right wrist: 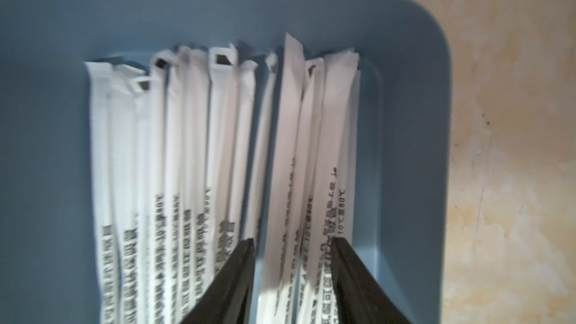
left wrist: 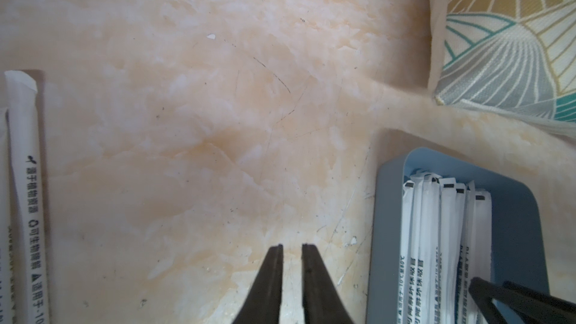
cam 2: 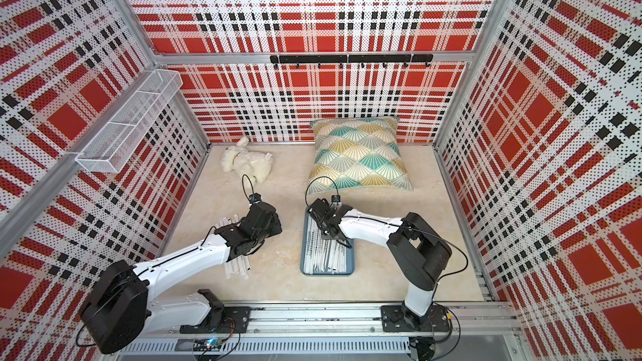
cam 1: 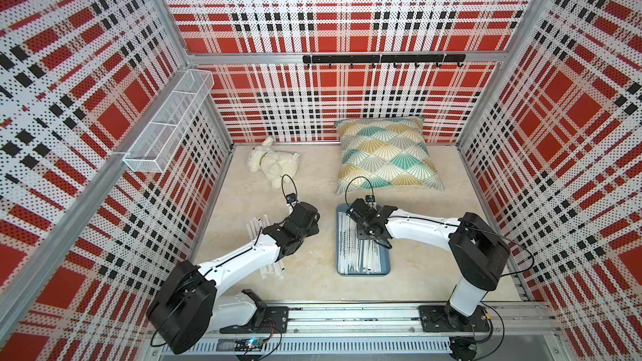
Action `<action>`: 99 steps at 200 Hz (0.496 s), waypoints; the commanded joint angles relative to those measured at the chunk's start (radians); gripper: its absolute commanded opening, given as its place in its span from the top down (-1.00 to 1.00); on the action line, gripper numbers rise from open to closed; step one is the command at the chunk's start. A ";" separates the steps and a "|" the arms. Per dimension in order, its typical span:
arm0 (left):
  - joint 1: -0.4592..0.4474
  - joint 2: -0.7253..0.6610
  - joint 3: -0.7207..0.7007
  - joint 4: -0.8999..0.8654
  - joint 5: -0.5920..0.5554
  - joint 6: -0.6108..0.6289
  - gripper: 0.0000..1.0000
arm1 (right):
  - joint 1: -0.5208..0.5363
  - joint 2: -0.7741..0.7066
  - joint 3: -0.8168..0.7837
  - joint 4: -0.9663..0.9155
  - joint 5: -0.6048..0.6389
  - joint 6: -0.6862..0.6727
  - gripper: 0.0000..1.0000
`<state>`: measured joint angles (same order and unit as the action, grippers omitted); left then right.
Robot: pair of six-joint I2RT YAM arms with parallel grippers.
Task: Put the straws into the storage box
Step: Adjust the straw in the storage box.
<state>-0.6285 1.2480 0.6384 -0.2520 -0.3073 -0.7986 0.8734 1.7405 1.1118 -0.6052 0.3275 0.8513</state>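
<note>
Anchored to the rail [cam 1: 347, 317] at the near edge, the left arm [cam 1: 239, 258] and right arm [cam 1: 420, 229] reach out over a cream marbled table [cam 1: 312, 283]. The right gripper [right wrist: 293, 241] hangs low over the slate-blue storage box [right wrist: 218, 17]. Its jaws are partly open and clasp nothing, straddling a few of the paper-wrapped straws [right wrist: 193, 151] that lie lengthwise, side by side, in the box. The left gripper [left wrist: 292, 246] hovers above bare table between the box and a scatter of loose straws [cam 1: 257, 229], its jaws drawn close with a slim gap and nothing between them. The loose straws lie on the table partly under the left arm, well apart from the box. At the back a fan-patterned pillow [cam 1: 385, 154] sits just beyond the box, with a white plush toy [cam 1: 274, 164] to its left; a white wire basket [cam 1: 166, 126] hangs on the plaid left wall
</note>
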 commanded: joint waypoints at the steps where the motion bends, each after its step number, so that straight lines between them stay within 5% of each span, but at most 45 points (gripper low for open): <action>1: 0.007 -0.016 -0.005 -0.009 -0.012 0.015 0.66 | 0.019 -0.042 0.030 -0.009 -0.052 -0.047 0.05; 48: 0.007 -0.009 -0.003 -0.009 -0.012 0.016 0.67 | 0.006 -0.045 -0.040 0.104 -0.236 -0.044 0.27; 99: 0.019 -0.028 -0.009 -0.026 -0.036 0.015 0.67 | -0.062 -0.028 -0.137 0.203 -0.384 -0.064 0.28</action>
<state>-0.6258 1.2480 0.6384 -0.2642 -0.3214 -0.7986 0.8513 1.7054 1.0111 -0.4610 0.0204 0.8062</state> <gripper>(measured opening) 0.166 0.360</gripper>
